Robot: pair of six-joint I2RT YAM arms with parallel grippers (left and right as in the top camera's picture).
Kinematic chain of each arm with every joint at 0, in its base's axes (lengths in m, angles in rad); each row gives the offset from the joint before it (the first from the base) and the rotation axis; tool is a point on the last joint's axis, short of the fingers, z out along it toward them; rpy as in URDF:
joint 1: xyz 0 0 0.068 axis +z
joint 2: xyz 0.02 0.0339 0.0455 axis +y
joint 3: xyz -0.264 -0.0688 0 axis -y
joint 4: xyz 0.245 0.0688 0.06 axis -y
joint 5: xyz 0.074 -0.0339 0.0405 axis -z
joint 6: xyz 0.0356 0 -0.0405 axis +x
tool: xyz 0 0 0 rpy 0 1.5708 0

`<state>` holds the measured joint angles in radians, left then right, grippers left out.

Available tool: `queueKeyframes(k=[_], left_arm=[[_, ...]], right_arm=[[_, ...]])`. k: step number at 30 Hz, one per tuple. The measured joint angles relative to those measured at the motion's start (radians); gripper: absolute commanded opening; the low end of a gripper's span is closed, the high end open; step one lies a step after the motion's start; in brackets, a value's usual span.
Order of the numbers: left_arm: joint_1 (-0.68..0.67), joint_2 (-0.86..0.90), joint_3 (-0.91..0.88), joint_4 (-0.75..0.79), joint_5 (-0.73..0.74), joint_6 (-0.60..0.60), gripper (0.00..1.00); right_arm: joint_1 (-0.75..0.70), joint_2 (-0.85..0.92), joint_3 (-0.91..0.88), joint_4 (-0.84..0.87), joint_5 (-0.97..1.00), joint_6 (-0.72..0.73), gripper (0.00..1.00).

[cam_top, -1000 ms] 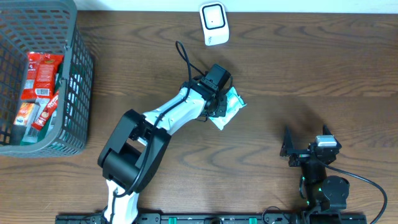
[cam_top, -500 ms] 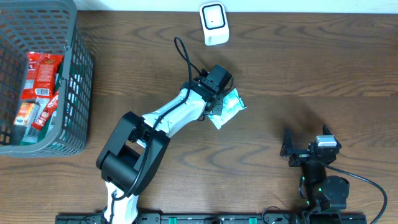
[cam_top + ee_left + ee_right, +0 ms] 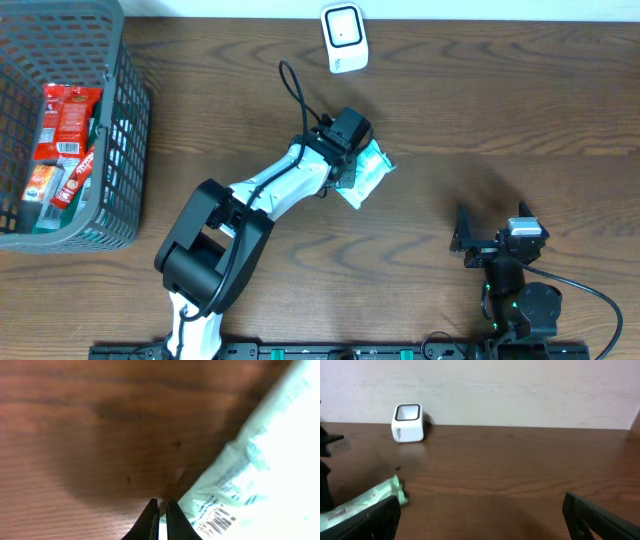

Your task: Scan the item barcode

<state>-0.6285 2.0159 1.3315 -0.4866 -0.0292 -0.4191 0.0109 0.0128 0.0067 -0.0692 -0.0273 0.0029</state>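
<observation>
The item is a mint-green packet (image 3: 367,172) in mid-table, held by its edge in my left gripper (image 3: 346,163). In the left wrist view the packet (image 3: 260,455) fills the right side, its barcode (image 3: 218,515) facing the camera beside the gripper (image 3: 160,506), whose jaws are shut on the packet's thin edge. A shadow lies on the wood below. The white scanner (image 3: 343,38) stands at the table's far edge, apart from the packet. My right gripper (image 3: 490,232) rests open near the front right. It sees the scanner (image 3: 408,422) and packet (image 3: 362,501) far off to its left.
A grey plastic basket (image 3: 128,130) at the far left holds several red snack packets (image 3: 65,120). The left arm's black cable (image 3: 296,92) loops up over the table toward the scanner. Bare wood lies between the two arms.
Almost nothing differs; the left gripper and the packet have shifted only a hair. The right arm has not moved.
</observation>
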Motion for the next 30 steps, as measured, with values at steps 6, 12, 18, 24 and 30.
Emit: queueKeyframes(k=[6, 12, 18, 24, 30], left_arm=[[0.000, 0.000, -0.034, 0.005, 0.094, 0.000, 0.09], [0.000, 0.000, -0.035, 0.042, 0.128, 0.000, 0.10], [0.000, 0.000, -0.036, 0.113, 0.074, 0.000, 0.10], [0.000, 0.000, -0.037, 0.136, 0.051, 0.000, 0.10], [0.000, 0.000, -0.056, 0.140, 0.048, -0.005, 0.10]], right_arm=[[0.000, 0.000, 0.000, 0.000, 0.000, 0.000, 0.99], [0.000, 0.000, 0.000, 0.000, 0.000, 0.000, 0.99], [0.000, 0.000, 0.000, 0.000, 0.000, 0.000, 0.99], [0.000, 0.000, 0.000, 0.000, 0.000, 0.000, 0.99], [0.000, 0.000, 0.000, 0.000, 0.000, 0.000, 0.99]])
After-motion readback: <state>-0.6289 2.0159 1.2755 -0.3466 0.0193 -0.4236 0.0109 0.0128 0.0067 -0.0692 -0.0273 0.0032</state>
